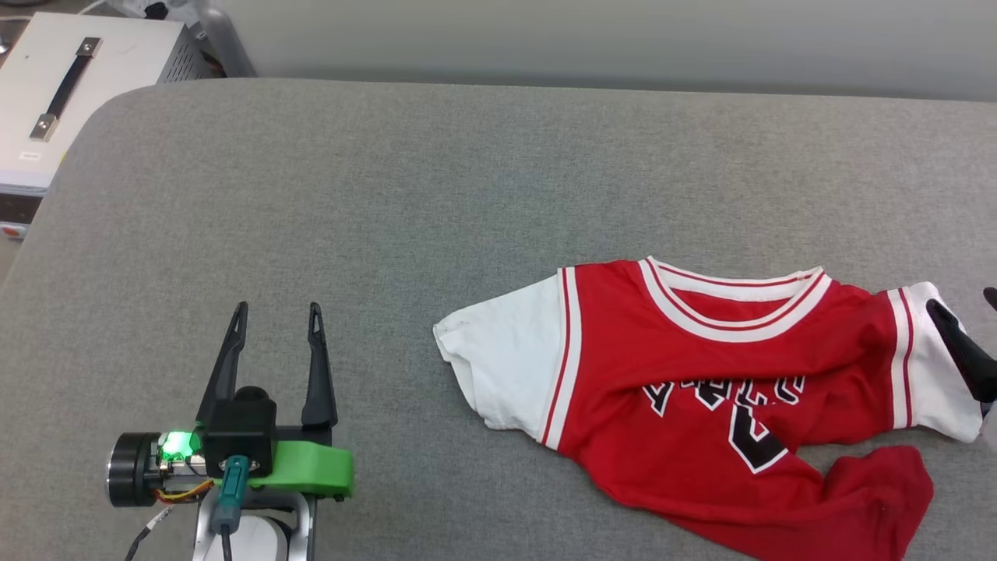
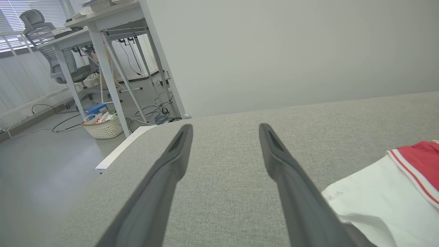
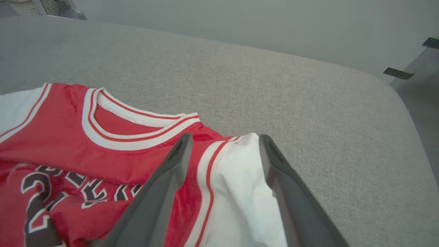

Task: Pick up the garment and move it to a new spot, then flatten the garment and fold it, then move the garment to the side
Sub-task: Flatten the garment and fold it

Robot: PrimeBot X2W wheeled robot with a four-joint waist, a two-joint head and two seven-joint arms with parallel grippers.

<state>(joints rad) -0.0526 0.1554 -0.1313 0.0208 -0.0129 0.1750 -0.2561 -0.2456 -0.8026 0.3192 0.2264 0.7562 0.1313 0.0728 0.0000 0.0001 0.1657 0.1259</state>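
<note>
Between the parted fingers of my right gripper (image 3: 225, 137) lies one white sleeve of the crumpled red basketball T-shirt (image 1: 701, 374) with black lettering; nothing is pinched yet. I judge this the pick-up step: next I'd lower and close on that sleeve. My left gripper (image 1: 278, 309), spread and empty, has the other sleeve just right of its fingers. A grey fabric surface (image 1: 389, 195) lies beneath; a white handled case (image 1: 47, 117) beyond the left fingers blocks nothing.

Grey fabric tabletop (image 1: 389, 195), pale wall (image 2: 274, 51) — desks (image 2: 103, 19), office chair (image 2: 61, 73), blinds (image 2: 56, 10), grey floor (image 2: 41, 164)
</note>
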